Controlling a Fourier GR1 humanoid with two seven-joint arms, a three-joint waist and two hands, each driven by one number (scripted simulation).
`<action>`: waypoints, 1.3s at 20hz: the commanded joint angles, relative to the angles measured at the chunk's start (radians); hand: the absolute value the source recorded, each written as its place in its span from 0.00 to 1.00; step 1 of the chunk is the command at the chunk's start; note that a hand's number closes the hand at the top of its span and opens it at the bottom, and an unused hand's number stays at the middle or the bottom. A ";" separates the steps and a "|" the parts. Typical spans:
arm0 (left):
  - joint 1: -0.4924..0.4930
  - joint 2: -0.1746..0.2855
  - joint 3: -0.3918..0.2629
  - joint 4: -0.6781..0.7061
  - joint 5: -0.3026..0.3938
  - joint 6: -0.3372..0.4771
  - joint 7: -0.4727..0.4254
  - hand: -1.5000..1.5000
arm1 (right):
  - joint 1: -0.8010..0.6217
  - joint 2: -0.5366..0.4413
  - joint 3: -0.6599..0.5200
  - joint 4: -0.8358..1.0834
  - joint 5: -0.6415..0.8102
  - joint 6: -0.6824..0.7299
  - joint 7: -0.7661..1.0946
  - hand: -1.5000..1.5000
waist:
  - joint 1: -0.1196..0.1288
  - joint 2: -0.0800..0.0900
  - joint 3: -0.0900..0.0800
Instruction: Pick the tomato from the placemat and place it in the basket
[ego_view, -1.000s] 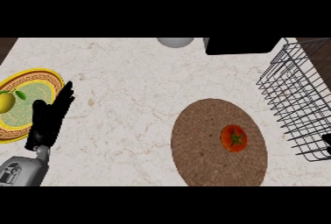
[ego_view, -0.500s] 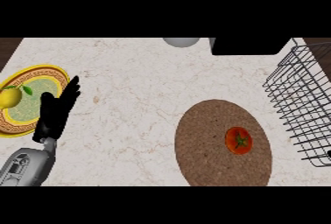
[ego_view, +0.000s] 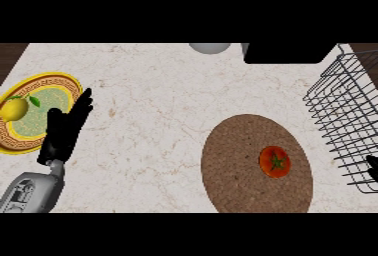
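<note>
**While the tomato (ego_view: 275, 161) lies on its placemat (ego_view: 236, 145), the left hand (ego_view: 63, 134) is open, well away from it**

Seen from above, the tomato is a small, glossy, red-orange fruit, a little taller than wide. A dark green, star-shaped calyx sits in the middle of its top. The tomato lies on the right half of the round, brown, cork-like placemat, inside the rim, and nothing touches it.

The left hand's fingers (ego_view: 80, 106) are straight and close together. They point up and slightly rightward over the pale marbled tabletop (ego_view: 162, 100) and hold nothing. The tomato is well apart from those fingers, off to their right and lower. A broad stretch of tabletop and the placemat's left half lie between them.

Just left of the fingers is a plate (ego_view: 29, 146) with a yellow patterned rim. The hand overlaps the plate's right edge in this view, but I cannot tell whether it touches. Farther left of the fingers, a lemon (ego_view: 13, 108) with a green leaf sits on the plate. The grey forearm (ego_view: 29, 192) comes in from the lower left corner.

The black wire basket (ego_view: 347, 115) stands beyond the tomato from the fingers, near the placemat's right rim. The right hand (ego_view: 372, 169) shows only as a dark sliver at the right edge, by the basket's lower corner, and I cannot tell how it is held. Along the top edge, up and right of the fingers, are a pale rounded object (ego_view: 210, 47) and a black block (ego_view: 288, 52).
</note>
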 joint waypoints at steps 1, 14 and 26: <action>0.025 -0.009 0.021 -0.044 -0.024 -0.005 0.027 0.50 | -0.082 0.063 0.035 0.126 0.086 -0.004 -0.039 0.00 | 0.004 0.000 0.000; -0.036 -0.080 0.090 0.043 -0.085 -0.065 -0.004 0.50 | -0.232 0.209 0.112 0.283 0.272 -0.008 -0.045 0.00 | 0.001 0.001 0.000; -0.016 -0.129 0.115 -0.045 -0.149 -0.100 0.064 0.50 | -0.287 0.315 0.166 0.352 0.371 -0.048 -0.046 0.00 | 0.001 0.000 0.000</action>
